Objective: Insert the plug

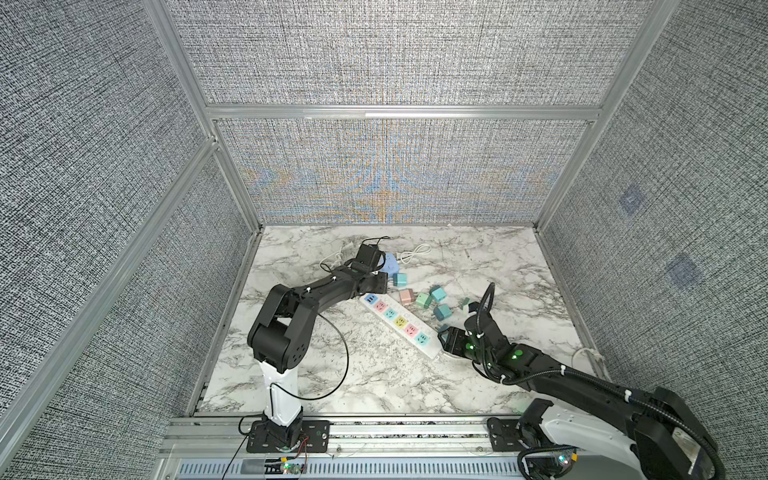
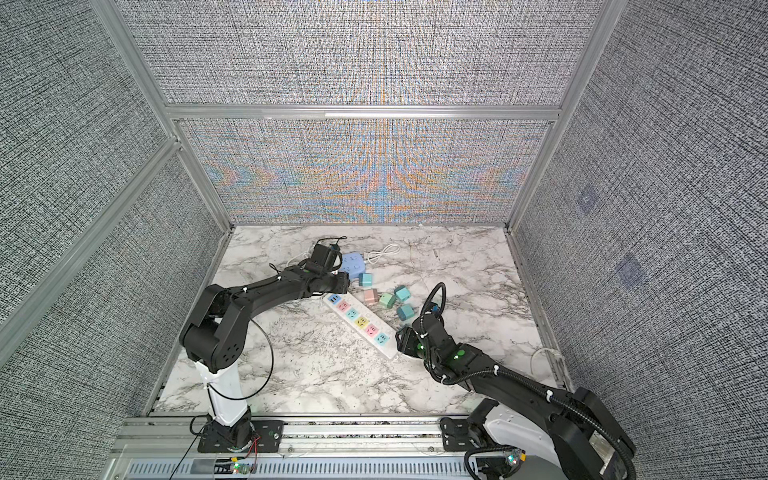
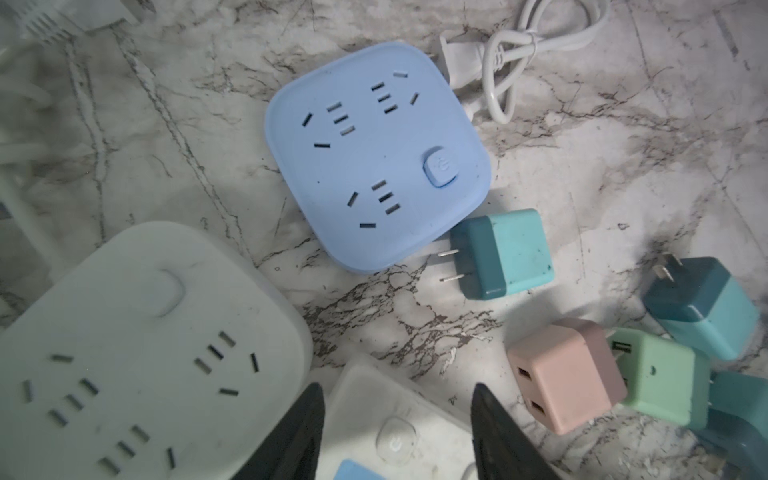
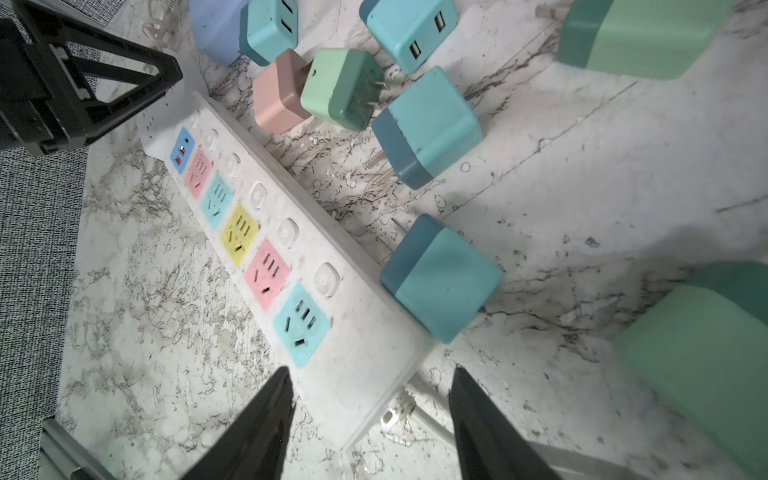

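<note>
A white power strip [image 1: 399, 322] with coloured sockets lies diagonally mid-table. Loose cube plugs lie beside it: a teal one [image 4: 444, 282] against its side, another teal one [image 4: 428, 124], a green one [image 4: 336, 87] and a pink one [image 4: 278, 99]. My left gripper [image 3: 397, 386] is at the strip's far end [image 3: 374, 399], a finger against each side of it. My right gripper [image 4: 370, 370] straddles the strip's near end [image 4: 361, 353]. One finger touches its edge. The other stands a little clear, with the strip's cable in the gap.
A blue square socket hub [image 3: 374, 153] and a white one [image 3: 137, 353] sit beyond the strip's far end, with a coiled white cable [image 1: 415, 251] and a teal plug [image 3: 503, 253] next to the blue hub. Fabric walls enclose the marble table [image 1: 332, 365].
</note>
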You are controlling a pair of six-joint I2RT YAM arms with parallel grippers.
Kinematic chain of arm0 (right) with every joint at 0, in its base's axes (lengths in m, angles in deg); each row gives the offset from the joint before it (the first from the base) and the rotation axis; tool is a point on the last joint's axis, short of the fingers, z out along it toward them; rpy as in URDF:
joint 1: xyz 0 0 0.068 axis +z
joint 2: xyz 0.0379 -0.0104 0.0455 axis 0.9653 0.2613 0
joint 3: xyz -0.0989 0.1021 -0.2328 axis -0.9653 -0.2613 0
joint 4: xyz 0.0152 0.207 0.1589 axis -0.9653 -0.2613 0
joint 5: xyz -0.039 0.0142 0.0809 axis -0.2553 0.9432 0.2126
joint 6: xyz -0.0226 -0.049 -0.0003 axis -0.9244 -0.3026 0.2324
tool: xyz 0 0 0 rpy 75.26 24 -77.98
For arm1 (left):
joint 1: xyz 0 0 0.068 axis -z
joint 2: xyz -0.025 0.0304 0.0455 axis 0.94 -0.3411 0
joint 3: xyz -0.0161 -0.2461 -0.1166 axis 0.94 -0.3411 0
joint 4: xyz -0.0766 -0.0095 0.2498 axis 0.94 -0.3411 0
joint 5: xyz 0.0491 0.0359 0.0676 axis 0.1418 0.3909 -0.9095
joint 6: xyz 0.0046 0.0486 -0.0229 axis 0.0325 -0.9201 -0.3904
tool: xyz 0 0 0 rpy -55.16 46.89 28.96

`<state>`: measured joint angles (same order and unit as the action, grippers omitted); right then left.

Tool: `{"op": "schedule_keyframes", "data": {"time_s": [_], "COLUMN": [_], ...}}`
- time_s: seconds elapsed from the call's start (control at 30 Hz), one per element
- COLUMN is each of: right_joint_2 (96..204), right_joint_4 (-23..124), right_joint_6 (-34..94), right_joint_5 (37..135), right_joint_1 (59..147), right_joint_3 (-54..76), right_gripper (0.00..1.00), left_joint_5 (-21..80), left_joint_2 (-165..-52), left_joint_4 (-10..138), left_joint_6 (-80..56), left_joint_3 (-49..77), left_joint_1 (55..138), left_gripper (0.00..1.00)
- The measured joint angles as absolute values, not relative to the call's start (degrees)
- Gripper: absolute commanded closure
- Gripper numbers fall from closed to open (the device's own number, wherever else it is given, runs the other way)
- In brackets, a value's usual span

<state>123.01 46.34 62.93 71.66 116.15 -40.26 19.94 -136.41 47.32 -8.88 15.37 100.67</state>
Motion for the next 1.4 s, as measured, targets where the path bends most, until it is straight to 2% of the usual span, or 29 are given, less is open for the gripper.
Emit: {"op": "schedule_keyframes", "data": {"time_s": [0.63,0.87,1.4], "right_joint_2": [126.02,122.9,119.29], "right_joint_4": [49.55,49.24,48.79], "right_joint_6": [64.24,64.66,66.58], "right_joint_5": [71.16,69.74,68.3], "right_joint_1": [117.25,117.25,117.36], "right_joint_3": [-41.92,-43.34,-46.51], "right_gripper": [0.38,0.37,0.35], "left_joint_5": [14.28,11.94,9.34], "left_joint_2": [-143.49,-136.89,-121.65], "left_joint_4": [45.05,45.01,48.24], "left_joint_6": [-9.4,-7.72,0.45], "left_joint_3": [19.13,10.36,-8.35], "left_joint_1": [102.7,106.35,108.67], "left_gripper": [0.42,0.42,0.42]}}
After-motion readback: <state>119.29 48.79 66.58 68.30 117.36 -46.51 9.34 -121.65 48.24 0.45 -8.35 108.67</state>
